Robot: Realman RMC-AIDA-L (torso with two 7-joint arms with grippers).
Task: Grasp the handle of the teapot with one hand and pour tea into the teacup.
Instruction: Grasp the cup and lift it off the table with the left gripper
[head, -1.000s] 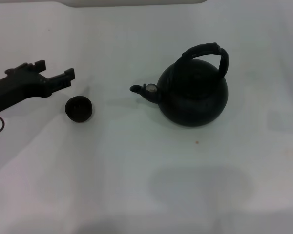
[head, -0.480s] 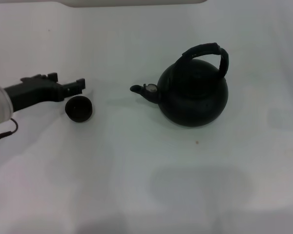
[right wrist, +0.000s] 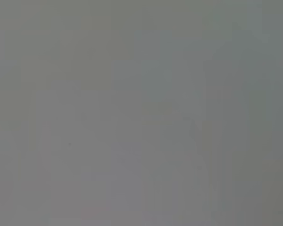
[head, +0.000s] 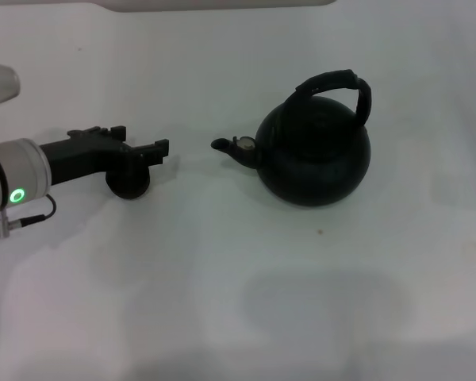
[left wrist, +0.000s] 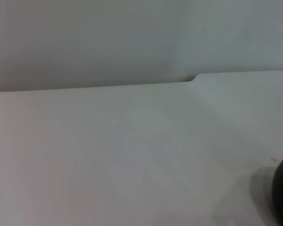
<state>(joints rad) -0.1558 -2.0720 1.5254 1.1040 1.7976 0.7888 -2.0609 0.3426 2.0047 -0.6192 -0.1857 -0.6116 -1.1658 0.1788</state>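
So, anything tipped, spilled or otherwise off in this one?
Nothing spilled or tipped. The teapot stands upright. One oddity: the left gripper, open, hangs over the teacup, hiding part of it, rather than near the handle.

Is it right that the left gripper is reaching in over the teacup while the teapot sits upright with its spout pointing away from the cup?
Not quite. The head view shows the teapot upright, but its spout points toward the teacup, not away from it. The rest holds: the left gripper is reaching in over the cup, partly covering it.
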